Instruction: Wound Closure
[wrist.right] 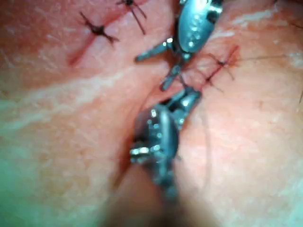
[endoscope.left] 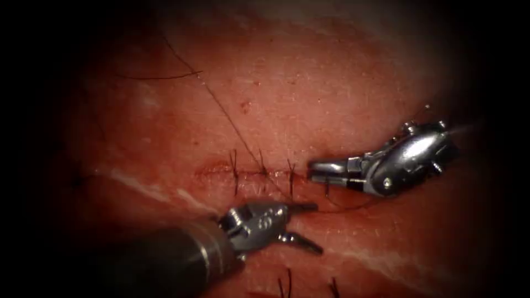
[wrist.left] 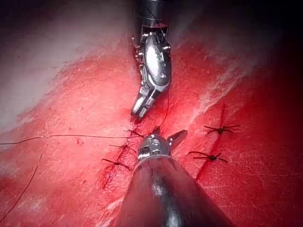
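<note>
The cut runs across the tissue and carries three dark stitches. My right tool lies at the cut's right end with its jaws shut. A dark thread drops from under them and curves along the tissue toward the left tool. My left tool comes in below the cut with its jaws wide open, holding nothing, the upper jaw close to that thread. In the left wrist view the right tool points at the left tool. I cannot make out the needle.
A long thread runs from the middle stitch up and to the left across the tissue, and a second strand lies at the upper left. More knotted stitches sit on a neighbouring cut. Red fluid wets the tissue.
</note>
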Available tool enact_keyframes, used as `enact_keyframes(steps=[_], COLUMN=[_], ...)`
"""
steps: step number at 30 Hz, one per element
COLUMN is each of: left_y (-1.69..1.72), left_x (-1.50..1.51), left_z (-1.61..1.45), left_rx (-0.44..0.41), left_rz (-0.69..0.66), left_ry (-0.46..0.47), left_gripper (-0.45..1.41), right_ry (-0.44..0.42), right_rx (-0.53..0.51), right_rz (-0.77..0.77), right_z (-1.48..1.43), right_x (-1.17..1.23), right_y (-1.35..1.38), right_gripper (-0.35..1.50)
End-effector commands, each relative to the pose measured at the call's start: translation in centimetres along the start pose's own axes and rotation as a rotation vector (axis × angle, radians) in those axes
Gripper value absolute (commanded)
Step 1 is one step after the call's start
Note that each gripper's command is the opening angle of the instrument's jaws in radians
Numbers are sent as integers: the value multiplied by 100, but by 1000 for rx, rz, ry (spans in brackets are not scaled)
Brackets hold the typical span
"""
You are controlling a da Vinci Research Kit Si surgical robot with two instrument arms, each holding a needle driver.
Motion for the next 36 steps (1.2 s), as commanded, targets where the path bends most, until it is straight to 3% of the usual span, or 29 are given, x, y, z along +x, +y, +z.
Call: enact_keyframes(steps=[1,7,8,9,12,22,36], left_y=[2,-10,-14,-14,-16,-15,-13], left_x=[-5,-2,-3,-3,-2,-4,-8], left_z=[10,9,9,9,8,8,9], left_rx=[-3,3,6,6,7,8,9], left_rz=[-3,-4,-3,-3,-3,-2,1], left_ry=[1,2,2,2,3,2,1], left_gripper=[37,37,37,37,37,37,37], right_ry=[-4,-11,10,10,13,-8,-133], right_rx=[-1,-19,-57,-57,-135,-275,-360], right_rz=[7,104,212,212,346,382,280], right_z=[4,3,4,4,4,7,30], right_x=[-5,-18,-17,-17,-13,1,7], right_y=[-10,8,9,9,5,-25,-18], right_gripper=[-35,-35,7,7,110,127,105])
